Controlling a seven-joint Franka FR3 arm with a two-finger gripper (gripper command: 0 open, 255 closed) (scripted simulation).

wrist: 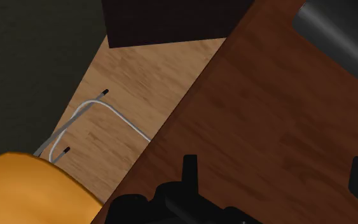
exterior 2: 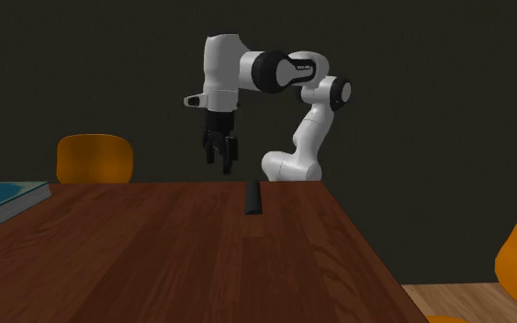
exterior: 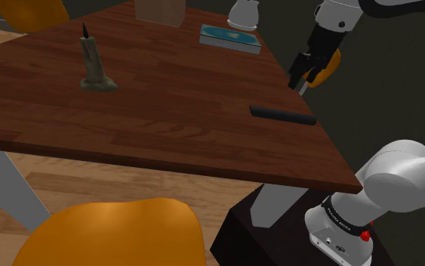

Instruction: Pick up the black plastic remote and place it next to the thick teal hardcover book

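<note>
My black gripper (exterior: 301, 78) hangs, fingers spread, above the dark wooden table's (exterior: 165, 98) stand-side edge, free air around. One slim black remote (exterior: 282, 115) lies near that edge; one teal hardcover book (exterior: 229, 36), probably by the far corner.

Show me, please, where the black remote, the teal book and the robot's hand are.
black remote (exterior: 282, 115): shoulder view, middle of its top face.
teal book (exterior: 229, 35): shoulder view, centre of its cover.
hand (exterior 2: 220, 162): second exterior view, midway between its open fingertips.
</note>
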